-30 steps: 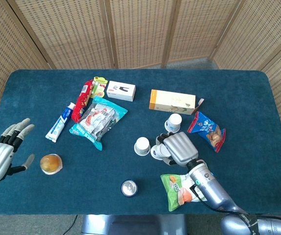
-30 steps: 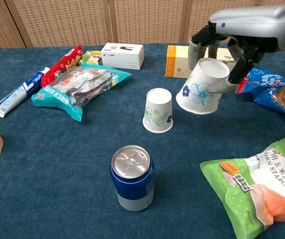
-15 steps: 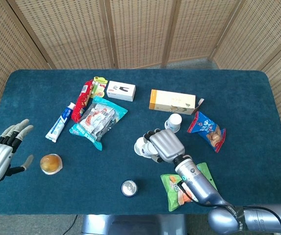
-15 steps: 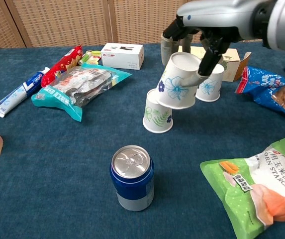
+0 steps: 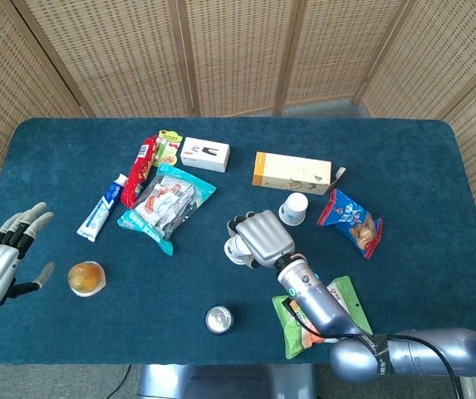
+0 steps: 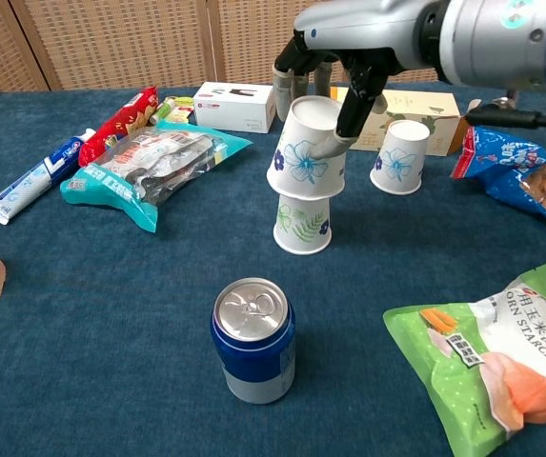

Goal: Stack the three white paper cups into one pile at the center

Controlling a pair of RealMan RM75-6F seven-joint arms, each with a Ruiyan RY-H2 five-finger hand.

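Blue-flower cup (image 6: 308, 149) in robot hand (image 6: 334, 59) (right) — over leaf-print cup (image 6: 302, 226)

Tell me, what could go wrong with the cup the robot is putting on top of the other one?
The blue-flower cup in the right hand sits tilted over the green-leaf cup, so it might jam or slide off. Pushing down could tip the light bottom cup. The third cup stands close beside the hand, so the arm might knock it.
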